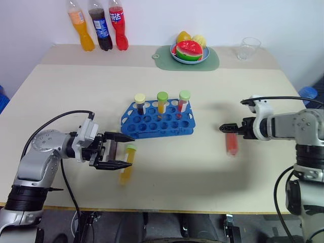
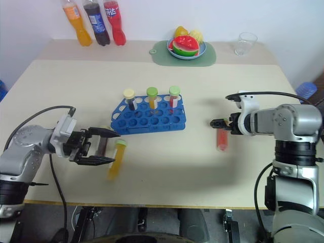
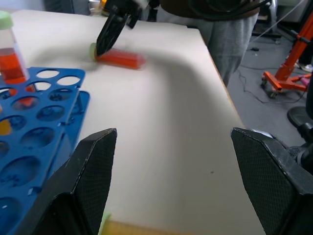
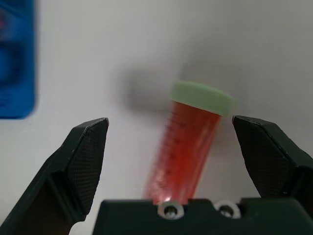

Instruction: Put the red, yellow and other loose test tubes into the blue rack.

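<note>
The blue rack (image 1: 158,124) sits mid-table with three capped tubes upright in its back row. A loose yellow tube (image 1: 126,167) with a green cap lies on the table in front of the rack. My left gripper (image 1: 121,151) hovers open over it, pointing right, and does not hold it. A loose red tube (image 1: 232,144) with a green cap lies to the right of the rack. My right gripper (image 4: 170,122) is open just above it, one finger on each side of the red tube (image 4: 188,147), with no contact visible.
Three soda bottles (image 1: 97,25) stand at the back left. A green mat with a fruit plate (image 1: 188,54) and a clear glass (image 1: 248,48) are at the back. Bare tabletop lies between the rack and the red tube.
</note>
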Action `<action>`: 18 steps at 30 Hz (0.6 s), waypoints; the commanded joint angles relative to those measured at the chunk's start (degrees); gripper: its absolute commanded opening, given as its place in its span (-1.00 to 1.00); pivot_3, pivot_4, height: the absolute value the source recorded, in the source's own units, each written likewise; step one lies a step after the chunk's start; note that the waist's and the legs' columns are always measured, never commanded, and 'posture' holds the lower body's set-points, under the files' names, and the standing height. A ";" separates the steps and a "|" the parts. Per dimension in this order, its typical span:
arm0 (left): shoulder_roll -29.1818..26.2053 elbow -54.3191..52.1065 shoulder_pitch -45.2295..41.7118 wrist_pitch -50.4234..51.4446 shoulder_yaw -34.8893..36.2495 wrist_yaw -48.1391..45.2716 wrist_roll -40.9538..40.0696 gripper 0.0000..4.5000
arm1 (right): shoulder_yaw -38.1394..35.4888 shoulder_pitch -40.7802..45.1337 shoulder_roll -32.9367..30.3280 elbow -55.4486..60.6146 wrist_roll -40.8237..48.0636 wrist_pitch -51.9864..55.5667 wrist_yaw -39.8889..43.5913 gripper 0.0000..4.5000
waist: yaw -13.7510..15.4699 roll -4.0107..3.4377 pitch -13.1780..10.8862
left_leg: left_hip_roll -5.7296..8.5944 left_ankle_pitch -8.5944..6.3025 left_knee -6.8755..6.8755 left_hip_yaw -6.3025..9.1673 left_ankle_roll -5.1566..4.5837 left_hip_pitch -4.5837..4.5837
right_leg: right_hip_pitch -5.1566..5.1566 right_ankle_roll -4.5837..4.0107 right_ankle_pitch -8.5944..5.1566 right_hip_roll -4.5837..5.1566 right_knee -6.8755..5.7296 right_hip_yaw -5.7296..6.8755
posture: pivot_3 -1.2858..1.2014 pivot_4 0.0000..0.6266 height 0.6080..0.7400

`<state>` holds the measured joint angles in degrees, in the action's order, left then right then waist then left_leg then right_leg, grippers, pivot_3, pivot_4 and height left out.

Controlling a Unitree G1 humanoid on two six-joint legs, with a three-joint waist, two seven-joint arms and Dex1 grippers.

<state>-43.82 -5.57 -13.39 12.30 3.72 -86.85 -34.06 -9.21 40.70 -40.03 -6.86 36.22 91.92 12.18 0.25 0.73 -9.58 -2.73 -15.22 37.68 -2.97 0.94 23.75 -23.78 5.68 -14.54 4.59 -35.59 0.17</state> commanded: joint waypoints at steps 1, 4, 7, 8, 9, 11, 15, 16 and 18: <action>-1.01 -3.34 1.51 0.62 2.13 1.16 -1.54 0.70 | 4.67 0.99 -0.75 -3.91 -4.36 -3.20 1.22 1.00 | -0.24 0.06 0.05 | 0.00 0.00 0.01 0.00 0.00 -0.02 | 0.01 0.00 0.00 0.00 -0.03 0.00 | 0.03 -0.52 1.00; -1.33 -4.58 2.71 1.23 2.74 2.18 -2.07 0.71 | 8.15 0.83 -1.27 -5.29 -6.18 -5.57 3.67 0.41 | -0.87 0.16 0.10 | -0.02 0.00 0.16 0.04 0.00 -0.03 | 0.08 -0.01 -0.01 -0.02 -0.09 0.01 | 0.03 -0.52 1.00; -1.45 -5.45 3.61 1.69 3.06 2.95 -2.32 0.71 | 10.69 0.37 -1.90 -4.15 -7.33 -7.48 6.24 -0.29 | -1.14 0.16 0.10 | -0.01 0.00 0.24 0.04 0.00 -0.06 | 0.12 -0.01 -0.01 0.00 -0.10 0.00 | 0.03 -0.52 1.00; -1.47 -5.63 3.81 1.77 3.08 3.13 -2.34 0.71 | 11.50 -0.02 -2.33 -3.33 -7.70 -8.36 7.16 -0.51 | -1.16 0.16 0.11 | -0.02 0.00 0.24 0.05 0.00 -0.07 | 0.12 -0.01 -0.01 0.00 -0.13 0.00 | 0.03 -0.52 1.00; -1.56 -5.74 4.06 1.70 3.13 3.19 -2.33 0.71 | 12.34 -0.64 -2.93 -2.19 -8.01 -9.51 8.27 -0.64 | -1.15 0.16 0.11 | -0.02 0.00 0.23 0.05 0.00 -0.11 | 0.12 -0.01 -0.02 -0.01 -0.17 0.00 | 0.03 -0.52 1.00; -1.56 -5.74 4.10 1.75 3.11 3.47 -2.44 0.71 | 13.31 -2.46 -4.58 1.19 -8.52 -11.93 10.33 -0.64 | -1.14 0.16 0.11 | -0.03 0.00 0.23 0.05 0.00 -0.13 | 0.11 -0.01 -0.02 -0.02 -0.25 0.00 | 0.03 -0.52 1.00; -1.08 -5.07 3.44 1.70 2.61 3.83 -2.23 0.71 | 5.64 -11.45 -5.66 15.93 -6.11 -26.84 17.44 -0.64 | -0.79 0.19 0.09 | -0.02 -0.01 0.21 0.11 -0.01 -0.12 | 0.10 0.01 -0.03 -0.02 -0.31 0.03 | 0.03 -0.52 1.00; -0.99 -4.88 3.36 1.61 2.52 3.83 -2.15 0.71 | 2.37 -13.83 -4.44 20.00 -4.59 -30.51 18.86 -0.64 | -0.86 0.17 0.06 | -0.01 -0.02 0.21 0.13 -0.02 -0.12 | 0.11 0.02 -0.04 -0.03 -0.33 0.04 | 0.03 -0.52 1.00; -0.76 -4.53 3.18 1.67 2.52 3.95 -2.29 0.71 | -1.44 -17.35 -2.53 25.50 -3.09 -35.87 20.68 -0.64 | -1.15 0.15 0.03 | -0.01 -0.02 0.21 0.09 -0.02 -0.10 | 0.07 0.06 -0.02 -0.03 -0.35 0.01 | 0.03 -0.52 1.00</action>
<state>-44.59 -9.34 -9.71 14.37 5.33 -83.16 -35.62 -6.56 23.21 -42.97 12.76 31.11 61.38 30.82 -0.91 0.87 -9.55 -2.77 -15.24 37.89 -2.92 0.92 23.62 -23.74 5.81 -14.53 4.55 -35.97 0.16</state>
